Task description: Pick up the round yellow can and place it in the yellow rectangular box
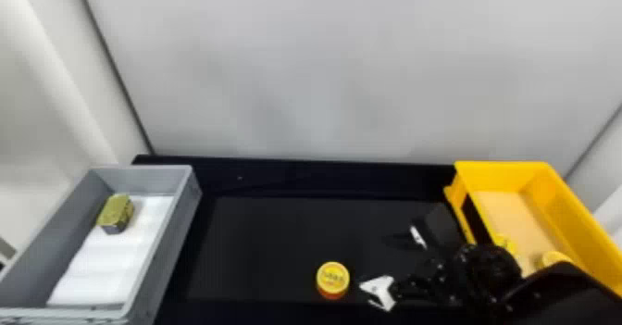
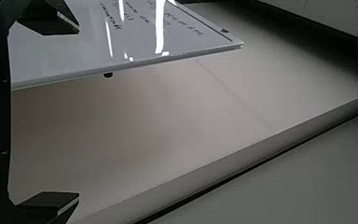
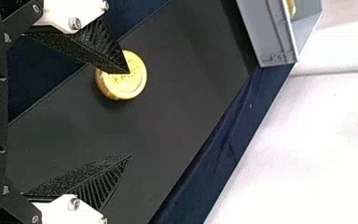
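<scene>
The right pincer (image 1: 365, 266) stands spread beside the round yellow can (image 1: 332, 278); rightward of it, the yellow box (image 1: 574, 222) seems to hold similar cans (image 1: 553, 258). The left pincer (image 2: 79, 113) is spread.

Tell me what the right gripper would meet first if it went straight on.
Likely the round yellow can, partly behind one black finger of the right gripper; depth is unclear, so the flat dark mat could come first.

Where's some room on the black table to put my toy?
On the bare black table between the grey box and the round yellow can, and behind the can. It's crowded between the can and the yellow box: the right gripper is there, jaws apart.
</scene>
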`<state>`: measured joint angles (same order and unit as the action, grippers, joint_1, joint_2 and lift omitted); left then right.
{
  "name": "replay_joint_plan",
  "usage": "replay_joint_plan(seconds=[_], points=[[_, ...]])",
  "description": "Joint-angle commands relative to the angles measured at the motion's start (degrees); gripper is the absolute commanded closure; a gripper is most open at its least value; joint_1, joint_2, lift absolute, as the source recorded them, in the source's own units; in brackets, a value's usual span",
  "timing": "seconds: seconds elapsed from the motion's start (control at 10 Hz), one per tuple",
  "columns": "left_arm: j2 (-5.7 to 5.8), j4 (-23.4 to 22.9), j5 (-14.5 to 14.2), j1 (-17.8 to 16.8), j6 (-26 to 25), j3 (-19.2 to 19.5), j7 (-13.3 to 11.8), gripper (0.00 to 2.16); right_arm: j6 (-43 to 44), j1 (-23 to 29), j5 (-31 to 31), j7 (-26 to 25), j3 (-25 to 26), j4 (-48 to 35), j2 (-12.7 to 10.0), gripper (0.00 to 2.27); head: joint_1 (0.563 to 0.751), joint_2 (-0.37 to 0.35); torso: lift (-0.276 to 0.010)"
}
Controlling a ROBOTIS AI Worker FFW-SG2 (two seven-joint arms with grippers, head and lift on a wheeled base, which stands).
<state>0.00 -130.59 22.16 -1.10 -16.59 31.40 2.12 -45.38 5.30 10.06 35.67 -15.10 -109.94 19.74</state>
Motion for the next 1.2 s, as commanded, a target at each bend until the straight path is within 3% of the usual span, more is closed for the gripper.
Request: replay_joint_plan(seconds=[0.0, 0.5, 1.1], points=[[-0.15, 0.08, 0.07, -0.04, 0.06, 0.16, -0.01, 0.03, -0.34, -0.20, -3.21, -0.23, -0.29, 0.96, -0.76, 0.19, 0.686, 0.014, -0.056], [-0.15, 0.08, 0.42, -0.39, 0.24, 0.60, -0.54, 0.03, -1.05, -0.37, -3.73, -0.06, -2.67, 4.65, -0.50, 0.20, 0.686, 0.014, -0.056], [-0.15, 0.52, 1.39, -1.01, 1.29, 0.78, -1.42, 0.03, 1.50, -4.15, -3.29, 0.21, -6.10, 12.03, -0.32, 0.20, 0.686, 0.014, -0.056]])
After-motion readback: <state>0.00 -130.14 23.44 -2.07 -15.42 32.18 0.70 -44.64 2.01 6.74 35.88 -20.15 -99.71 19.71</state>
